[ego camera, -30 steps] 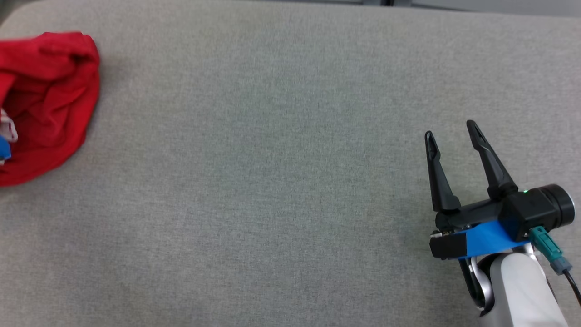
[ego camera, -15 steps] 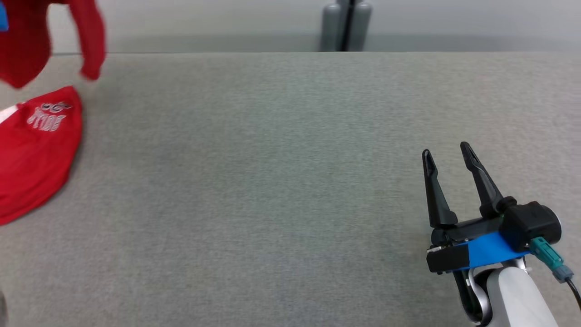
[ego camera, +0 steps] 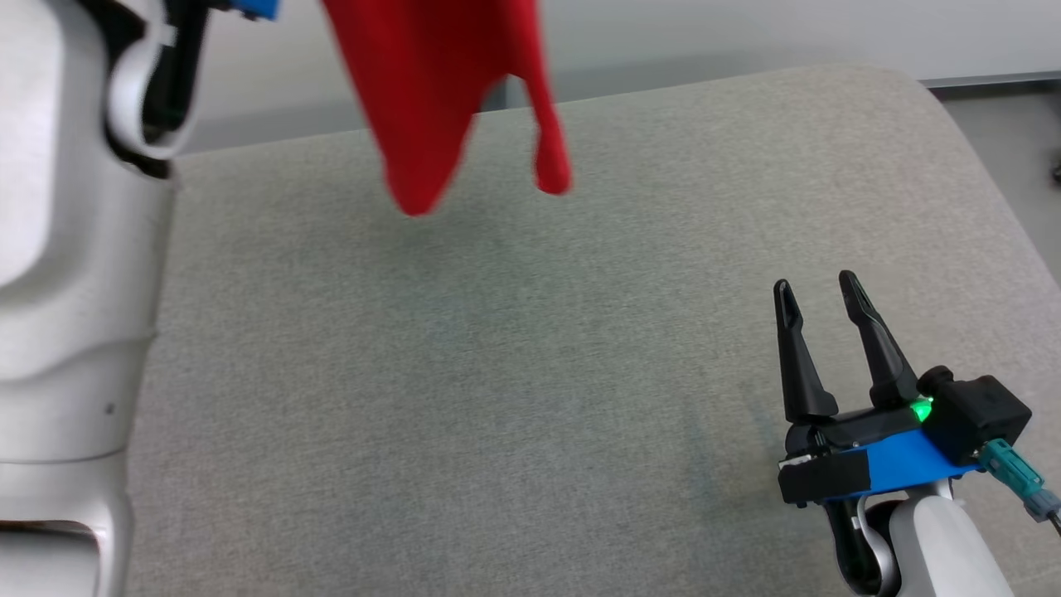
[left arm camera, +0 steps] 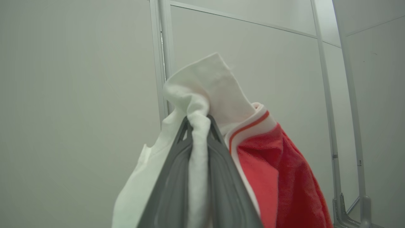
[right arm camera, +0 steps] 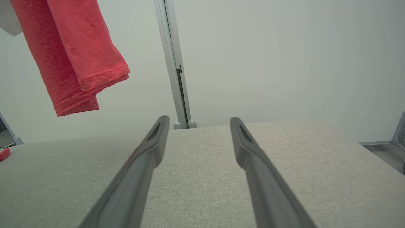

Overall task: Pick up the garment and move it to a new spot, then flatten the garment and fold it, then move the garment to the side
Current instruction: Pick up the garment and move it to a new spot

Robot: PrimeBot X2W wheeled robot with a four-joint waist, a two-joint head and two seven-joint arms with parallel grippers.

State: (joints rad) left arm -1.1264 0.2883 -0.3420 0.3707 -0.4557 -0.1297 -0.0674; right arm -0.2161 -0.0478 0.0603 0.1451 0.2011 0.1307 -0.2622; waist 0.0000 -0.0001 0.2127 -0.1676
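The garment (ego camera: 431,91) is red with white parts and hangs in the air from the top of the head view, its lower tips above the far part of the grey padded table (ego camera: 530,373). In the left wrist view my left gripper (left arm camera: 197,122) is shut on a white fold of the garment (left arm camera: 272,171), with red cloth and a white collar band drooping to the right. My right gripper (ego camera: 816,286) stands open near the table's front right, nothing between its fingers. The right wrist view has the garment (right arm camera: 72,57) dangling at upper left, far from my right gripper (right arm camera: 199,120).
My pale left forearm (ego camera: 75,249) rises tall along the left side of the head view. The table's rounded far right corner (ego camera: 937,91) meets the floor beyond. A wall panel post (right arm camera: 172,63) stands behind the table. Another red garment (right arm camera: 3,154) lies at the table's far left.
The head camera has turned right. The garment, crumpled on the table a second ago, has been lifted clear and now hangs from my left gripper. My right gripper stays open.
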